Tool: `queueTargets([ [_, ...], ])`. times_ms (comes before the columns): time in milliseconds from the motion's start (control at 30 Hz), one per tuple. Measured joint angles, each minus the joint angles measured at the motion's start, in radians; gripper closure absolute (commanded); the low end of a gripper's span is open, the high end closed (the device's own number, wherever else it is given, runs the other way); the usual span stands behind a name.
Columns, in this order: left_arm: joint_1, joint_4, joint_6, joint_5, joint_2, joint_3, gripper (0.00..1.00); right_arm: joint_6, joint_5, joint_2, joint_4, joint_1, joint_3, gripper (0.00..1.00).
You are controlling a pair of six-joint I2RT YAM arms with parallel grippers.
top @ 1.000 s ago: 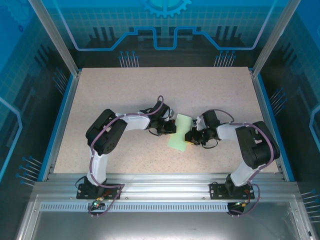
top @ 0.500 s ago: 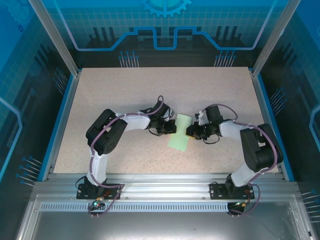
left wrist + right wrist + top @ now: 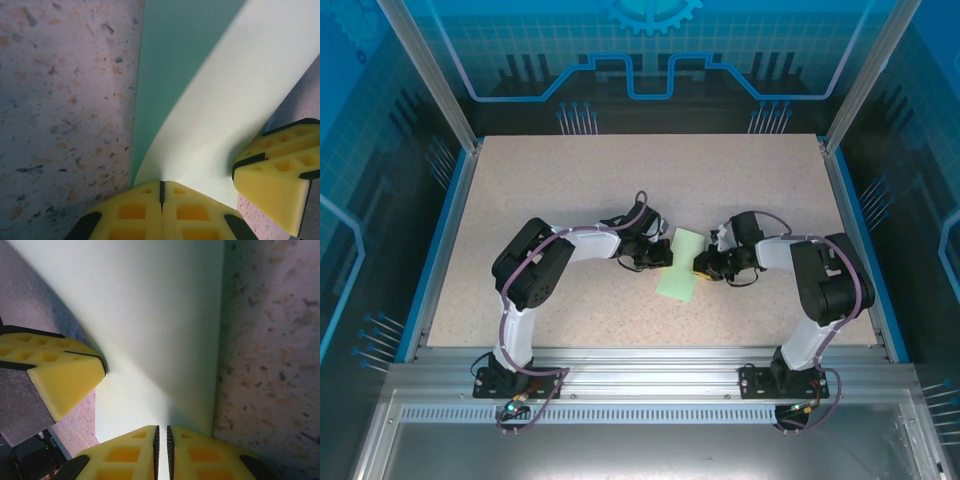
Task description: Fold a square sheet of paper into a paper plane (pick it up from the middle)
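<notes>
On the speckled table [image 3: 620, 180], the square sheet of paper [image 3: 680, 264] (pale mint, bowed) sits between both arms. The left gripper [image 3: 161, 186] pinches its left edge and the right gripper [image 3: 161, 432] is slightly open at the opposite edge.

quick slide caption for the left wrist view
Left gripper pinching the curled mint-green paper sheet over the speckled table, another yellow fingertip alongside

High rear overview, close wrist views, sharing paper [image 3: 680, 268]
</notes>
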State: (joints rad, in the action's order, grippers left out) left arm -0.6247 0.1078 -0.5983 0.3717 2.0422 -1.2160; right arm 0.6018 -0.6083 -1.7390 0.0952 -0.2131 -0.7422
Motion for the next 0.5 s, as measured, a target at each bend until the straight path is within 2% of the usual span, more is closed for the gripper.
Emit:
queueTargets([
  [500,0.0,0.001,0.003,0.0,0.0,-0.001,1.0,-0.023,0.025,0.022,0.047,0.012,-0.1,0.84],
])
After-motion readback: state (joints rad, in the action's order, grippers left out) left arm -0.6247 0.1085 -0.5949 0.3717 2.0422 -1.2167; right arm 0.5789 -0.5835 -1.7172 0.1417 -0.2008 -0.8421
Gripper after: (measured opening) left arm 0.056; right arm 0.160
